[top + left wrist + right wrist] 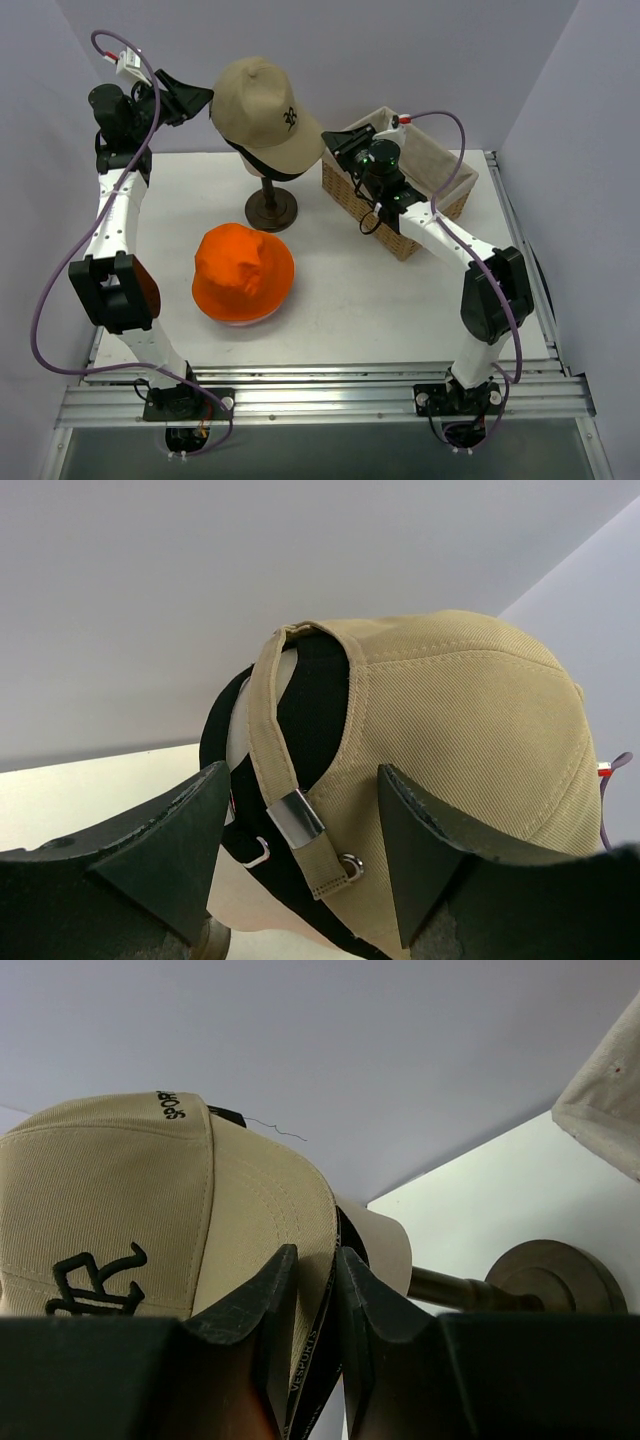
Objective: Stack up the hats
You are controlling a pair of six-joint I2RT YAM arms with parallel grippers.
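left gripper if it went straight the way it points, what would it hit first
Probably the back of the tan cap, at its strap buckle, framed between the left gripper's open fingers; depth is unclear.

I see the baseball cap (pixel 262 115) atop the stand (pixel 271 208) by the desk's (pixel 340 300) far edge, the basket (pixel 440 180) right of it, and the bucket hat (pixel 243 272) before it, mid-desk.
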